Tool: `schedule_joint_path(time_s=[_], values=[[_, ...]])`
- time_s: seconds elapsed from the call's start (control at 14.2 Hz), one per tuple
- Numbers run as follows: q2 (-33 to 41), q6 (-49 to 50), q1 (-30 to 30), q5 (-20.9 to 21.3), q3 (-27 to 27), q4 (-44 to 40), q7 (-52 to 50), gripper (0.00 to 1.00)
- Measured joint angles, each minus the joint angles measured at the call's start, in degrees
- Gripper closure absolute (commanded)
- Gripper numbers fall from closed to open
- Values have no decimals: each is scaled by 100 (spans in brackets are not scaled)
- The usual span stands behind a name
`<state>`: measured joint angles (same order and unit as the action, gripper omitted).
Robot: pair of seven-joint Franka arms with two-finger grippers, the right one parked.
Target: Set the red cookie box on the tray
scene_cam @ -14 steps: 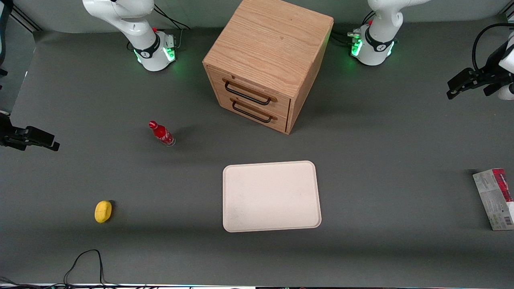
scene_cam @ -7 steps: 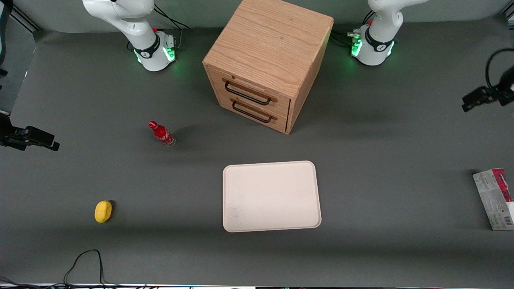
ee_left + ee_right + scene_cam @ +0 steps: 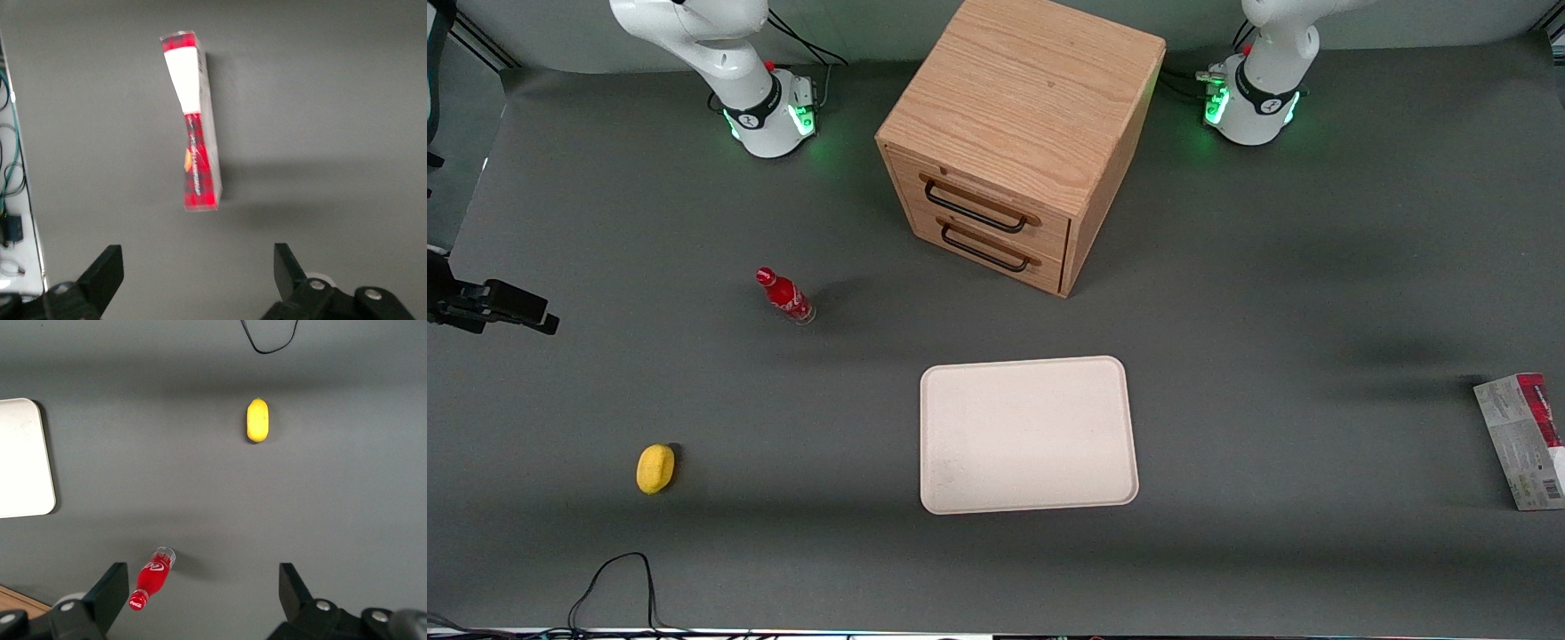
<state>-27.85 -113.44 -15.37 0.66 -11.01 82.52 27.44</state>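
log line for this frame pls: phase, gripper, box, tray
phase: approach | gripper: open, above the red cookie box, no contact | box: on table at working arm's end, off tray | tray: holds nothing

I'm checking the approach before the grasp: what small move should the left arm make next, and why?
Probably ease the gripper forward until it is centred over the red cookie box, then lower. Its fingers are open and empty, and the box lies apart from them on the table, standing on a narrow side. In the front view the box is toward the working arm's end, well off the tray.
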Motion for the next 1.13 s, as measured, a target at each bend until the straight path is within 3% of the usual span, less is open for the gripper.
schedule_joint_path(time_s=[0.21, 0.49, 0.63, 0.7, 0.77, 0.85, 1.13], values=[[-981, -656, -270, -753, -142, -293, 548, 0], [-1923, -1422, -352, -1121, -113, -657, 612, 8], [-2161, -1781, -325, -1289, -78, -701, 605, 37], [-2246, -1909, -307, -1319, -73, -731, 588, 57], [-2297, -1974, -292, -1328, -70, -757, 569, 85], [-2325, -1988, -281, -1333, -70, -796, 559, 100], [-2330, -1972, -230, -1334, -69, -847, 551, 100]])
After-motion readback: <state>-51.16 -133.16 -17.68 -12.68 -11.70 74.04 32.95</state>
